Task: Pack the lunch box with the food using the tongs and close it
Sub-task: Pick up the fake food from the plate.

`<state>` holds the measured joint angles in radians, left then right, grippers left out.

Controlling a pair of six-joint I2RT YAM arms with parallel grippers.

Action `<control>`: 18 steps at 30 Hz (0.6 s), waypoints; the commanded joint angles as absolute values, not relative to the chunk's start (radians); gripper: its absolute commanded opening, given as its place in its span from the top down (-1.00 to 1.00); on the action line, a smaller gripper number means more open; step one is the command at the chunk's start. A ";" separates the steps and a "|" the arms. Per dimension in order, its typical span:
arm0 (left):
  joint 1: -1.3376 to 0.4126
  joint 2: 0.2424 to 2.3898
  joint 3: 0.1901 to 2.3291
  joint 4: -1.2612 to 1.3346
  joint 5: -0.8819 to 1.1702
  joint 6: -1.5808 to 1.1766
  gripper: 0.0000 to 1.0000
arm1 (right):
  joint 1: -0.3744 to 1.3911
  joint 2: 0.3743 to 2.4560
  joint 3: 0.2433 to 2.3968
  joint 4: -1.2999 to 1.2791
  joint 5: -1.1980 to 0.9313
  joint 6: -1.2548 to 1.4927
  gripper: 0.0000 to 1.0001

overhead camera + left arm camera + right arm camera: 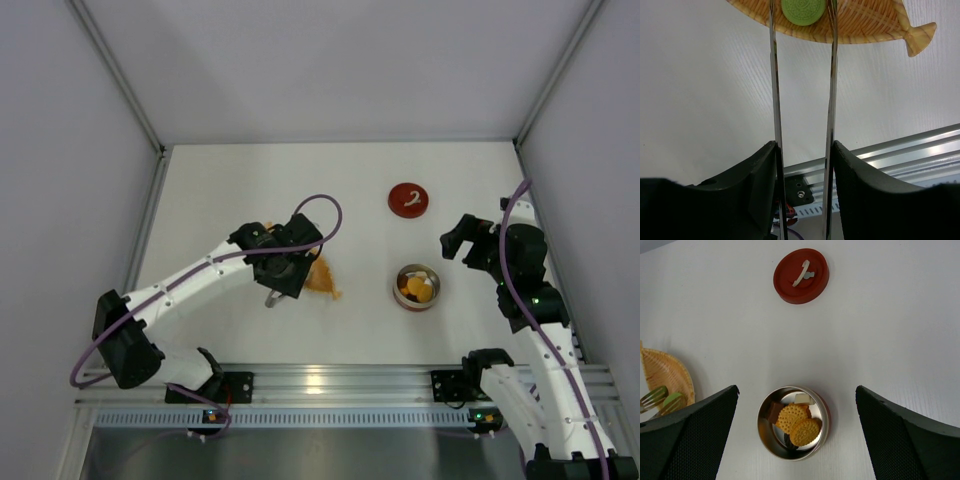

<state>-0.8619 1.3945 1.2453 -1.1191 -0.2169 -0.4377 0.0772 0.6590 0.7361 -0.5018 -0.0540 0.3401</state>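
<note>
Tongs (774, 90) sit pinched in the left hand (804, 150), tips straddling a green piece (801, 10) on the orange dish (865, 22), placed to nip it. Lunch box (765, 427) stands open on the counter (350, 180) beneath the wide-spread right hand (796, 390), with its lid (801, 276) set aside beyond.

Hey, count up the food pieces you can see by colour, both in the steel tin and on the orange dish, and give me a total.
Golden biscuits, in the tin: 2
Brown piece, in the tin: 1
Dark piece, in the tin: 1
White piece, in the tin: 1
Green piece, on the dish: 1
Total: 6 visible; anything under the biscuits is hidden.
</note>
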 commanded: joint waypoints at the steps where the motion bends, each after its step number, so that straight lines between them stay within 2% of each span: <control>1: -0.856 1.396 1.249 -1.085 -0.199 -0.419 -0.03 | 0.089 0.661 0.778 -0.485 -0.054 0.325 -0.99; 13: -0.853 1.396 1.307 -1.109 -0.207 -0.414 0.28 | 0.089 0.664 0.782 -0.485 -0.055 0.322 -0.99; 18: -0.853 1.387 1.359 -1.126 -0.227 -0.417 0.32 | 0.089 0.663 0.781 -0.485 -0.057 0.324 -0.99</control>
